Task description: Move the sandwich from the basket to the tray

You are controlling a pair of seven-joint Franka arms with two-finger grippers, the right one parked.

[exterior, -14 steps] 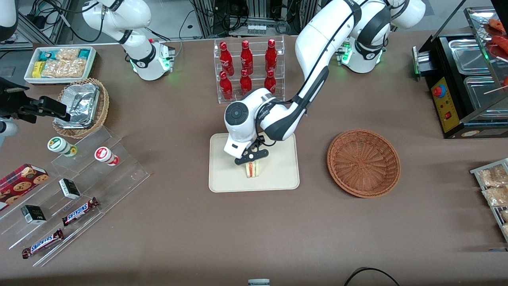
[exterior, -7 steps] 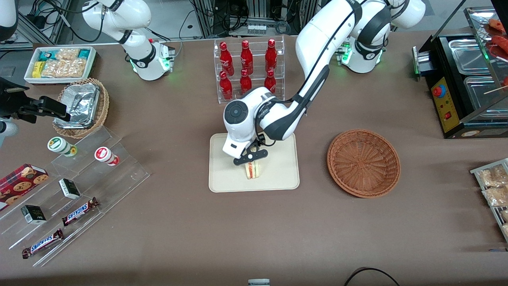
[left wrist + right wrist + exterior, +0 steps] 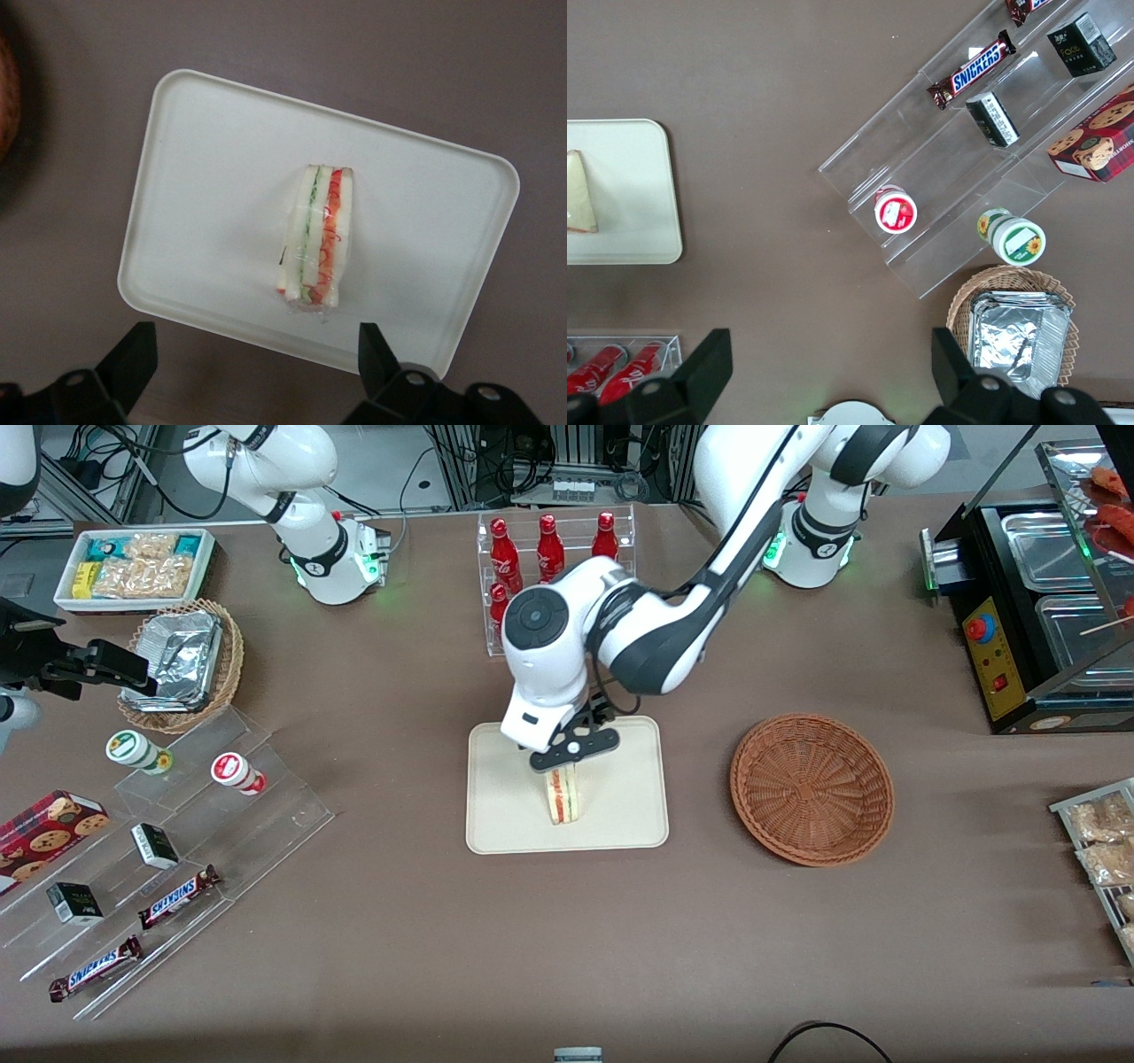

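Sandwich (image 3: 563,797) (image 3: 317,236) on cream tray (image 3: 505,815) (image 3: 204,177), standing on edge, filling stripes visible, directly below jaws, not touching them. Left arm's jaws (image 3: 574,749) (image 3: 252,363) spread wide, holding nothing, hanging above the tray. Reddish-brown wicker basket (image 3: 811,787) sits apart from jaws, toward working arm's end of surface (image 3: 567,939), nothing in it.

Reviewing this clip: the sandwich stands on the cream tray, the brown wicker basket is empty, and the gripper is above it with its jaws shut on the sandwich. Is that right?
Not quite. The gripper is above the sandwich, but its jaws are open and apart from it, as the left wrist view shows. The sandwich does stand on the tray, and the basket is empty.
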